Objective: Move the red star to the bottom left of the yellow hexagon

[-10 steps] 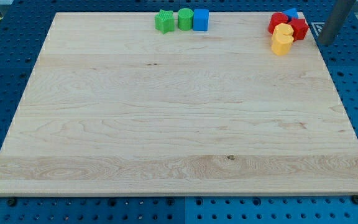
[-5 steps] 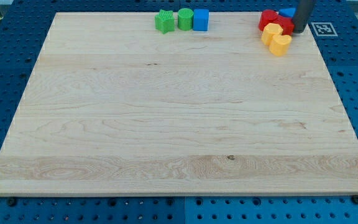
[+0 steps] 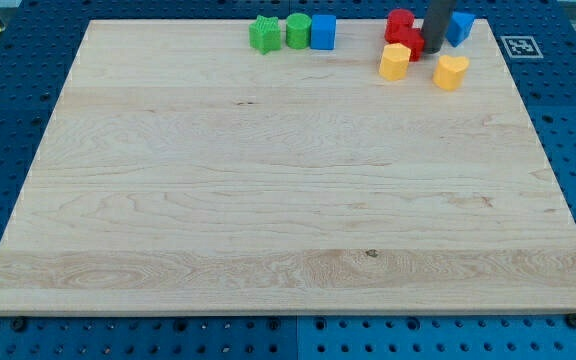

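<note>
My tip (image 3: 433, 50) is near the top right of the wooden board (image 3: 268, 200). It touches the right side of a red block (image 3: 407, 41) that looks like the star. A second red block (image 3: 400, 20) sits just above it, touching it. The yellow hexagon (image 3: 395, 62) lies directly below the red pair, against the lower red block. A yellow heart (image 3: 451, 72) lies to the lower right of my tip, apart from it. A blue block (image 3: 459, 27) sits just right of the rod.
A green star (image 3: 263, 34), a green cylinder (image 3: 297, 31) and a blue cube (image 3: 323, 31) stand in a row at the board's top edge, left of the red blocks. A printed marker (image 3: 521, 46) lies off the board's top right corner.
My tip has moved left along the top edge, pushing the two red blocks and the yellow hexagon left. The yellow heart and the blue block have stayed behind, now separated from them.
</note>
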### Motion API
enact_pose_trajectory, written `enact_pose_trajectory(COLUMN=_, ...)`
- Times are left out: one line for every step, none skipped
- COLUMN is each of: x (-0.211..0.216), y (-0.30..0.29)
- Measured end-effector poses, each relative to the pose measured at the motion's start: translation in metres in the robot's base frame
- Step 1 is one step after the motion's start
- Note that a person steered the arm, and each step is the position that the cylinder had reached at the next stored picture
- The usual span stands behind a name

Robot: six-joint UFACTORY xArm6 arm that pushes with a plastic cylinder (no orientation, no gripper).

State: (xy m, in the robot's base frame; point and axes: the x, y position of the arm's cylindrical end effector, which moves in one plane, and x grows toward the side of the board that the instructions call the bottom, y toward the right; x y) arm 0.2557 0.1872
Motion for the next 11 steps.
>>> enact_pose_trajectory(x=-0.004, y=-0.028)
enact_pose_trajectory(x=-0.005, y=-0.051)
enact_pose_trajectory(x=-0.005, y=-0.057)
enact_pose_trajectory(x=-0.03, y=-0.048)
enact_pose_trajectory(x=-0.045, y=-0.076)
enact_pose_trajectory(x=-0.027, y=-0.086)
enact_pose_trajectory(x=-0.003, y=-0.086)
enact_pose_trajectory(x=0.0, y=-0.103)
enact_pose_trajectory(x=0.014, y=-0.107)
enact_pose_trajectory(x=0.033, y=-0.102)
enact_pose_trajectory(x=0.058, y=-0.102)
